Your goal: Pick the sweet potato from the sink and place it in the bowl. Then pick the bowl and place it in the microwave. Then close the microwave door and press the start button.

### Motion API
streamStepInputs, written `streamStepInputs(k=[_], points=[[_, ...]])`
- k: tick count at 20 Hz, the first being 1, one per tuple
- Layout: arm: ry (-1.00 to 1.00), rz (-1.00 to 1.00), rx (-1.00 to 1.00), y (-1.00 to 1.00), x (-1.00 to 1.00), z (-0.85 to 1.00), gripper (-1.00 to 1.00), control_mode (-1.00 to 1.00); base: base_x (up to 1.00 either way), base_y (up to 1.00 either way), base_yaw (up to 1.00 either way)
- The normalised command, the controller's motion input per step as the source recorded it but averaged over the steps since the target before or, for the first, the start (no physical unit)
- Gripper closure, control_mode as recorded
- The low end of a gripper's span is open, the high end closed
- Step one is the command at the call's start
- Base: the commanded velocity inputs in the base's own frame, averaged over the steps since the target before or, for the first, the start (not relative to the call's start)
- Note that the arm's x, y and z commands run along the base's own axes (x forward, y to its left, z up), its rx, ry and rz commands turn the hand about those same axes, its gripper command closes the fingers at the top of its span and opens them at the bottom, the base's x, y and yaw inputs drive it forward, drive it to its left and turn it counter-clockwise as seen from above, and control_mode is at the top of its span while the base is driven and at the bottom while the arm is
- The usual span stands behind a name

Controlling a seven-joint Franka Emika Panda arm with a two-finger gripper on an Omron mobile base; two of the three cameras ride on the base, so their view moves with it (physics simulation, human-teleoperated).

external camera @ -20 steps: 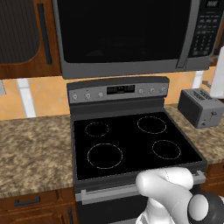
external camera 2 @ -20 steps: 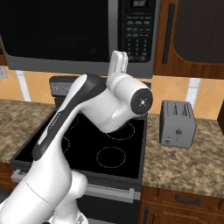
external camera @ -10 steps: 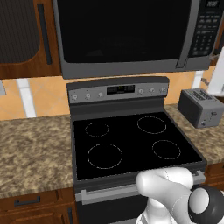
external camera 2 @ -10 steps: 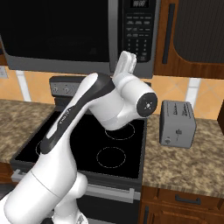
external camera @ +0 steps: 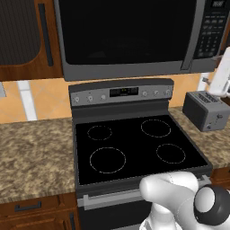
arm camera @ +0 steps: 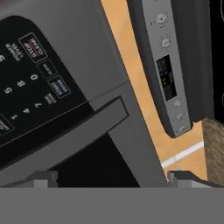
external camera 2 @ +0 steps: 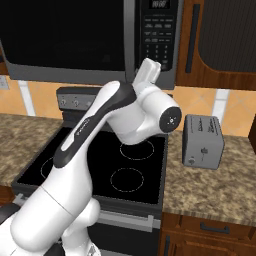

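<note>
microwave door (external camera: 126, 36) is shut, gripper (arm camera: 107, 177) spread wide and empty right by the microwave (external camera 2: 100, 40) button panel (arm camera: 35, 78), above the stove (external camera: 134, 143)

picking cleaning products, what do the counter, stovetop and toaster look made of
Counter: speckled brown stone, probably granite, by its mottled grain. Stovetop: smooth black glass, with flat printed burner rings. Toaster: matte grey metal, or possibly painted plastic.

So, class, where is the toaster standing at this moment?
The toaster stands on the granite counter just right of the stove in both base views, below and right of the microwave, under the wooden cabinet.
</note>
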Motion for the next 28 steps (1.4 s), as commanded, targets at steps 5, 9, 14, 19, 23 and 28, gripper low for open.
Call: streamStepInputs(k=[5,9,14,19,23,28], points=[[0.05,0.00,0.10,0.00,0.22,-0.06,-1.00,-1.00,0.00,0.00,0.00],[0.02,0.00,0.09,0.00,0.21,0.00,-1.00,-1.00,0.00,0.00,0.00],[0.01,0.00,0.07,0.00,0.28,0.00,-1.00,-1.00,0.00,0.00,0.00],[0.01,0.00,0.07,0.00,0.29,0.00,-1.00,-1.00,0.00,0.00,0.00],[0.03,0.00,0.08,-0.11,0.28,-0.03,-1.00,-1.00,0.00,0.00,0.00],[0.02,0.05,0.05,-0.16,0.22,-0.07,-1.00,-1.00,0.00,0.00,0.00]])
